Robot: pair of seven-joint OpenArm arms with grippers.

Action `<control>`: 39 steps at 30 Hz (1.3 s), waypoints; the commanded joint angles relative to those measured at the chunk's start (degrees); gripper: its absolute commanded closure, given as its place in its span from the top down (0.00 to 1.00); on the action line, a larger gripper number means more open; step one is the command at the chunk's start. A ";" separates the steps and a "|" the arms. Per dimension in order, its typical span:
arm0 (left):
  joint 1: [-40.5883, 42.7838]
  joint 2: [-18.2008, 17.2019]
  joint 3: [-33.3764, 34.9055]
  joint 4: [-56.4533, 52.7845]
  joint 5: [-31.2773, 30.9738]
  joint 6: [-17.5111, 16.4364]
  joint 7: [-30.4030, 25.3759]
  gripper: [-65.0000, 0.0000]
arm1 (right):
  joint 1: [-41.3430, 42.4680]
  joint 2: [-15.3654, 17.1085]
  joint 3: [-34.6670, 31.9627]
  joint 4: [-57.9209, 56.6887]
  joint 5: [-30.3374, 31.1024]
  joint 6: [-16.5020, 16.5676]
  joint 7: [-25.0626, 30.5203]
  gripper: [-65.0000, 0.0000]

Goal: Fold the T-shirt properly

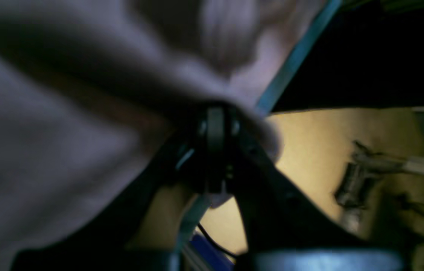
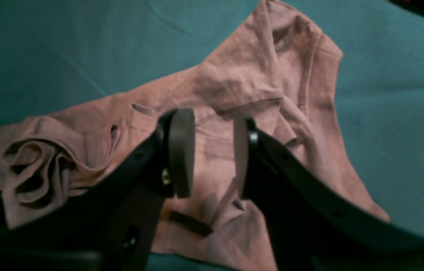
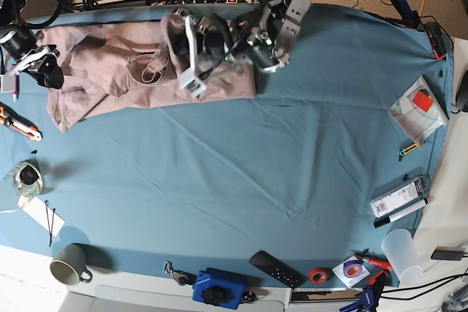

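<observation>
Blue cloth (image 3: 241, 180) covers the whole table and is the nearest and largest thing in the base view, wrinkled lightly across its middle. On its far left part lies the T-shirt (image 3: 110, 63), a mauve-brown heap spread flat at the left and bunched into folds toward the centre. From the right wrist view the T-shirt (image 2: 234, 86) shows a crumpled roll at one end and creased layers under the camera. Next in size, the left gripper (image 3: 191, 60) sits over the shirt's bunched middle; its wrist view, blurred, shows the left gripper (image 1: 215, 131) clenched on a fold of T-shirt (image 1: 65, 113) fabric drawn up against the pads. At the table's far left edge, the right gripper (image 3: 36, 63) hangs above the shirt's end, and its own view shows the right gripper (image 2: 212, 154) with jaws parted, nothing between them. A grey mug (image 3: 69, 264) stands near the front left edge, and a roll of red tape (image 3: 316, 275) lies toward the front right.
</observation>
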State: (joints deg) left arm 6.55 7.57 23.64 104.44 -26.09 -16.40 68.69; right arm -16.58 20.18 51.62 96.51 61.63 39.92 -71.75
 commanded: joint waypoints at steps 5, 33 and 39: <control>-0.22 1.43 0.17 7.34 4.90 0.35 -1.38 0.00 | 1.38 1.95 5.60 1.01 1.40 0.08 1.53 0.28; 3.15 1.43 0.20 7.50 6.80 1.97 -0.09 0.00 | 8.59 14.93 6.73 -22.29 -6.62 0.08 2.54 0.29; 3.13 1.43 0.20 7.50 6.80 1.97 -0.13 0.00 | 14.36 23.10 -1.07 -40.74 -2.64 0.08 -2.05 0.29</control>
State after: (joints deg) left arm 10.00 7.57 23.57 110.89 -18.44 -14.55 69.41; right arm -2.63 41.25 50.09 54.81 57.78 39.97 -74.41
